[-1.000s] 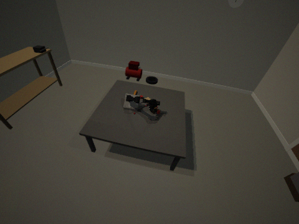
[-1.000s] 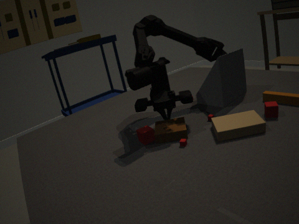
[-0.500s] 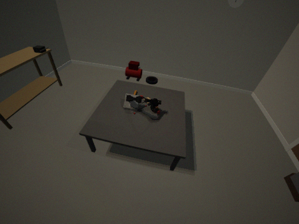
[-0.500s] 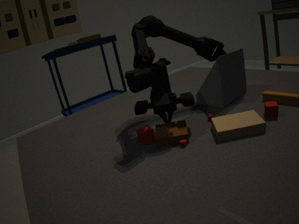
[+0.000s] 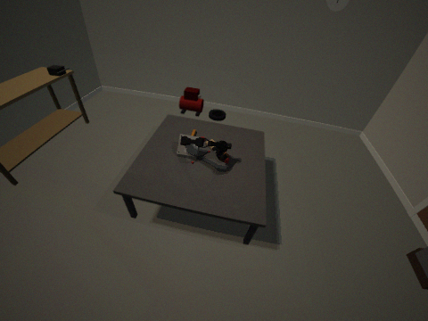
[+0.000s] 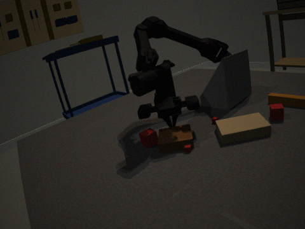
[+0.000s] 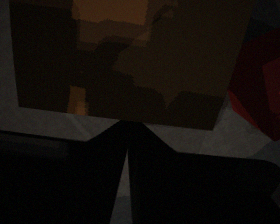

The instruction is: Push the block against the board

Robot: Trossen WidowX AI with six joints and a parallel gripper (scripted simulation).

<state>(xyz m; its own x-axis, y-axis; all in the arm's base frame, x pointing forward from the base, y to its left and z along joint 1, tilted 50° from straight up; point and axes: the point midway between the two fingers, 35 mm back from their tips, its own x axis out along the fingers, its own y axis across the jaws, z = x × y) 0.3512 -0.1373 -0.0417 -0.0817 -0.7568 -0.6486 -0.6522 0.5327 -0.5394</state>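
The square block, orange-brown (image 6: 175, 140) (image 7: 175, 75), lies flat on the table in the exterior view. The board, a thick tan slab (image 6: 243, 129), lies flat to its right there, with a gap between them. My gripper (image 6: 172, 124) (image 7: 130, 124) is shut and empty, pointing down at the block's edge on the side away from the exterior camera. In the wrist view the fingertips meet the block's near edge in the picture; whether they touch it I cannot tell. The arm hides most of these parts in the top view.
A red cube (image 6: 149, 137) (image 7: 255, 90) sits beside the block's left end in the exterior view. A small red cube (image 6: 187, 148) is by its front right corner, another (image 6: 215, 120) behind the board. A grey wedge (image 6: 227, 83), a red cube (image 6: 276, 112) and an orange bar (image 6: 287, 100) stand farther right.
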